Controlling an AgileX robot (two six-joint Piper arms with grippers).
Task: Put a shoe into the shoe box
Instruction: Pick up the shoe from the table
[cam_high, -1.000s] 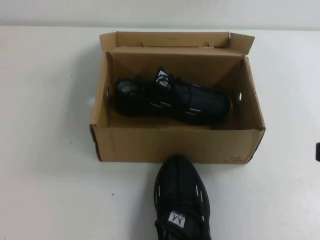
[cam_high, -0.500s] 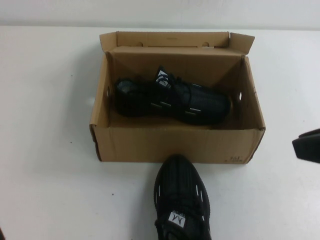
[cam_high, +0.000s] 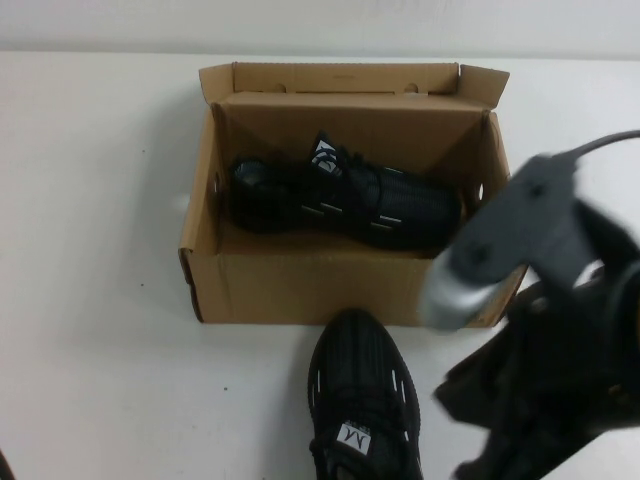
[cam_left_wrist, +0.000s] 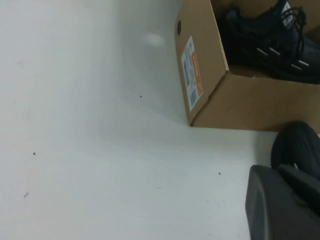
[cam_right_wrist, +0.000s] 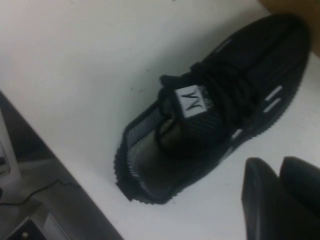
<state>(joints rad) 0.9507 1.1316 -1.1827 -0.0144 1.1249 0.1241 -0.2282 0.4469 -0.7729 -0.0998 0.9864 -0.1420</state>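
Black knit sneaker at the table's near edge, toe touching the shoe box, its twin inside, right gripper newly arrived beside it, fingers nearly together, left gripper closed, empty.

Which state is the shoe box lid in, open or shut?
Open: the shoe box has its flap lid folded back, showing one shoe lying inside.

The shoe box stands open in the upper middle of the high view, one black shoe filling most of its floor. A second shoe lies just before its front wall. The right arm crowds the lower right; the table is bare at the left.
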